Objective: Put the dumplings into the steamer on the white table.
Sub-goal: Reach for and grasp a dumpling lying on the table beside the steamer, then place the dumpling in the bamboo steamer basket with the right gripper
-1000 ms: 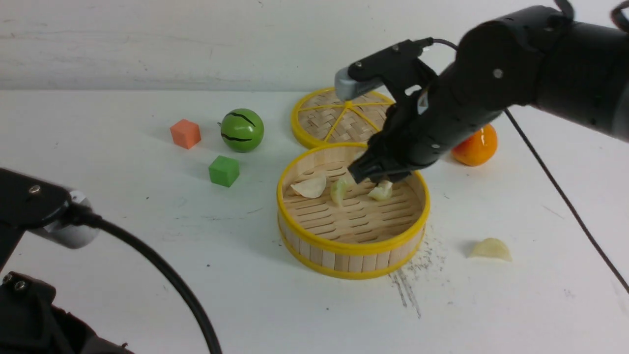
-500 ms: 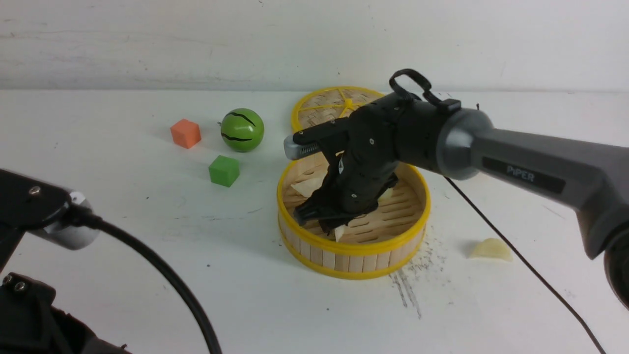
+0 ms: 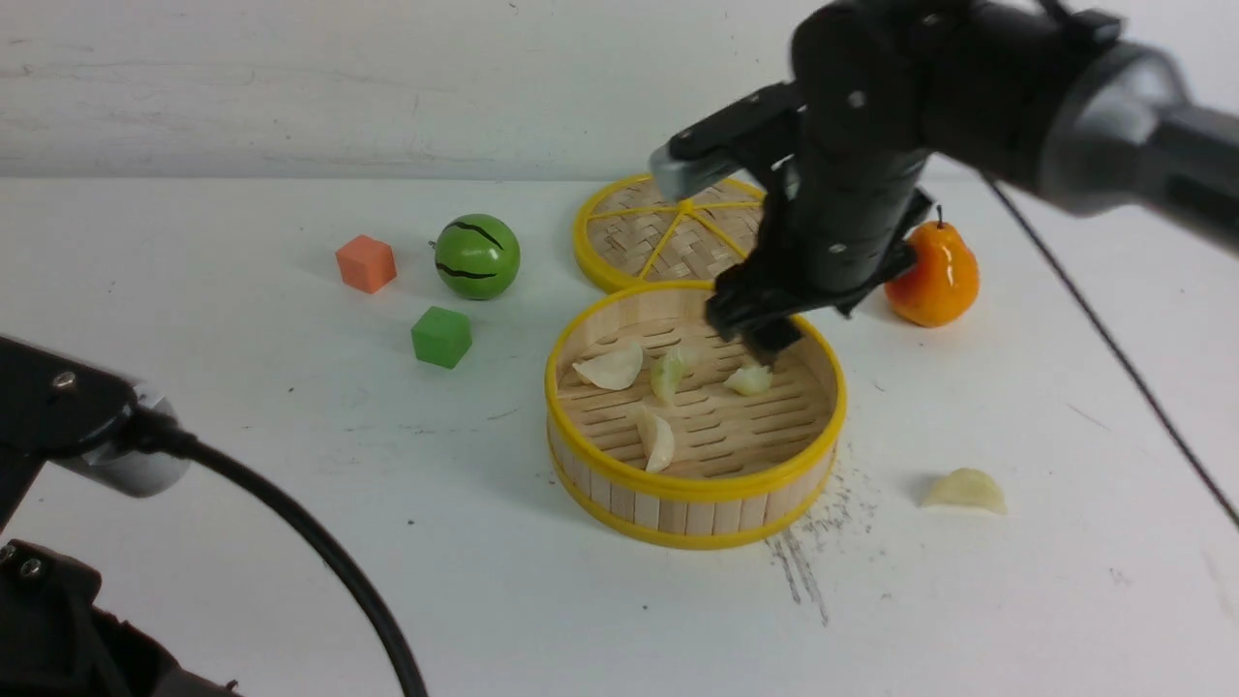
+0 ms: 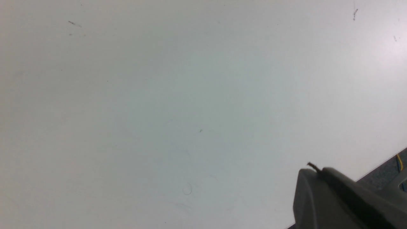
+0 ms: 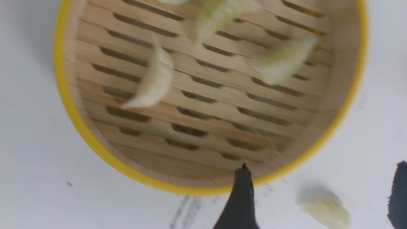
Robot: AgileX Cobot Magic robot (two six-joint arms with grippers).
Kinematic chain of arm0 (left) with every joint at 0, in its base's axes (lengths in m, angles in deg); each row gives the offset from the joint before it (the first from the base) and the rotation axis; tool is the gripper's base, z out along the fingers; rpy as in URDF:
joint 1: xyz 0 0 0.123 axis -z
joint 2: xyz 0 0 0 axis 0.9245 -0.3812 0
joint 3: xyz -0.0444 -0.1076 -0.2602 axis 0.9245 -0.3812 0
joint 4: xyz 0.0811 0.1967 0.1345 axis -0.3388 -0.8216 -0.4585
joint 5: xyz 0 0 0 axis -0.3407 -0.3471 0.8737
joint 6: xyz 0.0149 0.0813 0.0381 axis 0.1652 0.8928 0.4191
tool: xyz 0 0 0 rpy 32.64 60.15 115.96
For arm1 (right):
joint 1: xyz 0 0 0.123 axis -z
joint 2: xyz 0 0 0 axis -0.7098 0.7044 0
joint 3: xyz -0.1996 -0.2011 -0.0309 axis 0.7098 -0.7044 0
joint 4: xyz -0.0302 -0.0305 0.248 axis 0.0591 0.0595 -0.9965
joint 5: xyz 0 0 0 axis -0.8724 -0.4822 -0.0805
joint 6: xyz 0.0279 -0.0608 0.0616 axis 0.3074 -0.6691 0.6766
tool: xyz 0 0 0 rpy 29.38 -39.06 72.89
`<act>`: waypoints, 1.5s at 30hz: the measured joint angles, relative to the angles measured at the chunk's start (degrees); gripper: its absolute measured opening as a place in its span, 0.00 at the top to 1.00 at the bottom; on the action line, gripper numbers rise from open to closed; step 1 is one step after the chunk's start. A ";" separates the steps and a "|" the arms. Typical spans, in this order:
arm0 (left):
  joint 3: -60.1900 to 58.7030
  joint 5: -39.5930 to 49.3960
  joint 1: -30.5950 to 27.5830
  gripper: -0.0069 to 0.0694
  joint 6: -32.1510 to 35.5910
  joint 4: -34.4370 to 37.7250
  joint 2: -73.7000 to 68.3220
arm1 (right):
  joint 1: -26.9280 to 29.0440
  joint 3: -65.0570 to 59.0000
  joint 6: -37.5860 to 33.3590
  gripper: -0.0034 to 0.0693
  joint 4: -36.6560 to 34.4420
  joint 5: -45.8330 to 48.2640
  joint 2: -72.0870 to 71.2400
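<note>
The steamer (image 3: 695,484) stands mid-table on the white table (image 3: 242,407) with several dumplings lying on its slatted floor, among them one near the front wall (image 3: 657,440) and one at the far right (image 3: 749,379). Another dumpling (image 3: 965,491) lies on the table to the steamer's right. My right gripper (image 3: 760,334) hangs open and empty above the steamer's far rim. The right wrist view looks down on the steamer (image 5: 95,149), and the loose dumpling (image 5: 326,210) shows between the spread fingertips (image 5: 243,190). My left gripper (image 4: 313,168) is shut on nothing over bare table.
Behind the steamer lies a flat woven lid (image 3: 668,232), with an orange pear (image 3: 934,274) to its right. A green striped ball (image 3: 476,256), an orange cube (image 3: 365,262) and a green cube (image 3: 441,336) sit to the left. The left arm's cable (image 3: 319,552) curves across the near left.
My right gripper dipped into the steamer's near side, opened and left a dumpling there. It then rose back above the far rim. The left arm stayed put.
</note>
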 joint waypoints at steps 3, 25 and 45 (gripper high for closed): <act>0.00 0.02 0.00 0.91 0.00 0.00 0.00 | 4.58 -5.52 -2.42 0.18 -1.51 -0.57 -3.42; 0.00 -1.18 0.00 0.89 0.00 0.17 0.00 | 15.62 -19.41 -38.34 0.23 -5.23 -13.24 7.89; 0.00 -1.27 0.00 0.87 0.00 0.77 0.00 | 7.38 -7.68 -11.98 0.63 -5.62 -6.77 -1.39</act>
